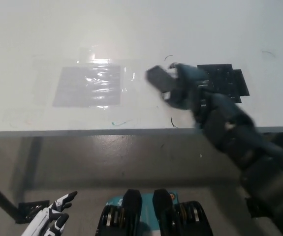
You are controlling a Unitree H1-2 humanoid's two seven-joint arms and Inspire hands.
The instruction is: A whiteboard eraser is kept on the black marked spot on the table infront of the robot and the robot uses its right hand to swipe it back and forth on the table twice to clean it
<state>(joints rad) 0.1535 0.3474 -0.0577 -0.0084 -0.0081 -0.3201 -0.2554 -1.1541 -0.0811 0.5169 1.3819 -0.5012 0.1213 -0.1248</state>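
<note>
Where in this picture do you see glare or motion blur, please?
Head view: glare sits on the glossy taped patch and the table above it; the right hand, shut on the eraser, is smeared by motion; the left hand looks sharp.
</note>
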